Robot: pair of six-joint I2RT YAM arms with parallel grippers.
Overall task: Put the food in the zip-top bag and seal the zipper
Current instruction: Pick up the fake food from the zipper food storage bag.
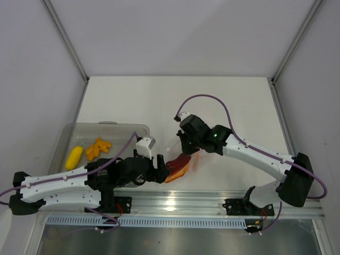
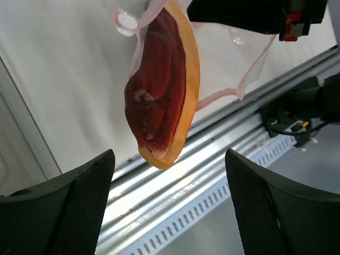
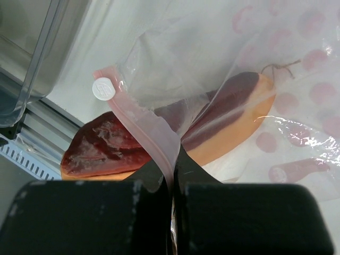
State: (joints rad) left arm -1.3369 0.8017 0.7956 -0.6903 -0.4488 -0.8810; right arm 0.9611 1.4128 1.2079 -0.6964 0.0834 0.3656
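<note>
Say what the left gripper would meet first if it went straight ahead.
Probably the slice, dead ahead of the open left gripper and partly inside the bag the right gripper pinches; depth unclear.

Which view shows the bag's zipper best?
Right wrist: the zipper runs close-up across the frame into the shut right gripper. Left wrist shows only thin pink stretches beside the slice. In top external it is too small to tell.
</note>
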